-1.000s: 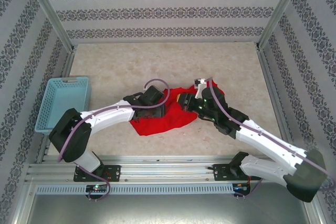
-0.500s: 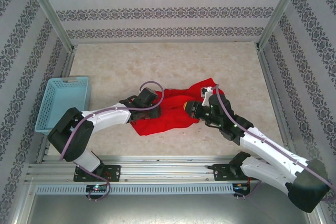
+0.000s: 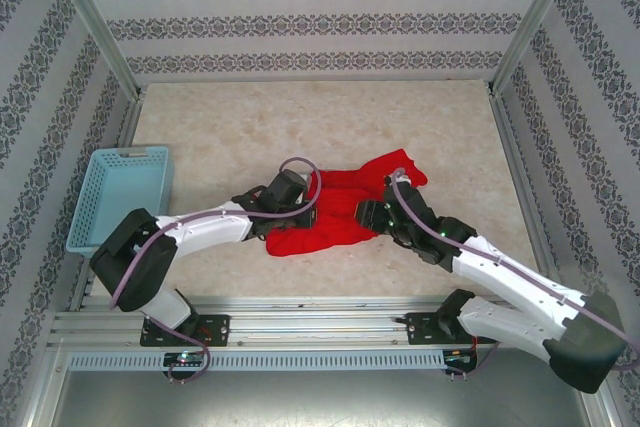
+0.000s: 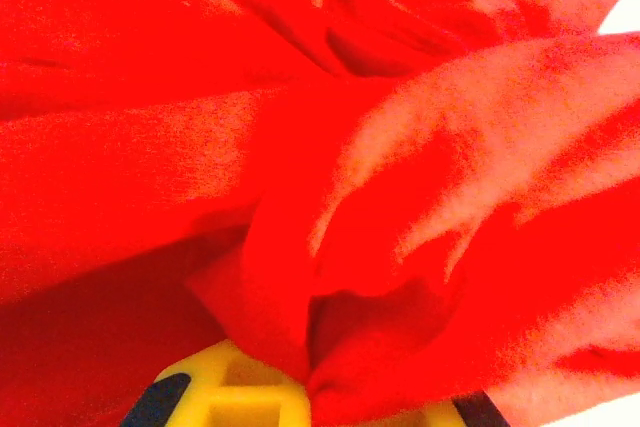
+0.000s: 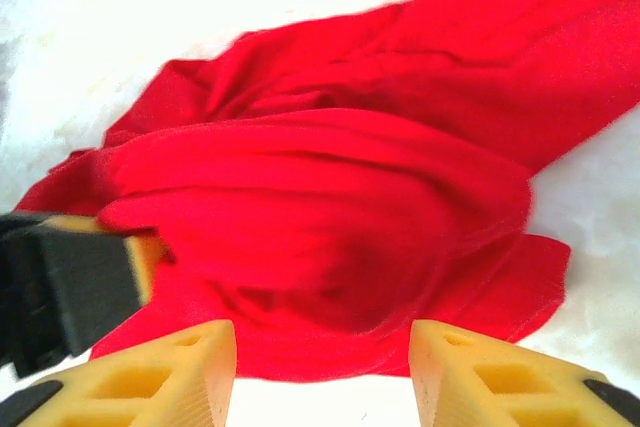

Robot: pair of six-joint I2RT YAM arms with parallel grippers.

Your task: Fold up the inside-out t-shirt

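Red and soft, the cloth t-shirt (image 3: 335, 219) lies crumpled near the middle of the beige marbled surface (image 3: 400, 117), between the two arms. The left pincer (image 4: 320, 402) is clenched on a bunched fold of it. The right pincer (image 5: 322, 367) is released, its yellow fingers (image 5: 170, 372) apart, just beside the cloth.

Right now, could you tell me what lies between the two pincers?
Bunched folds of the bright red soft cloth t-shirt lie between the left pincer, shut on it, and the open right pincer; the top view shows this.
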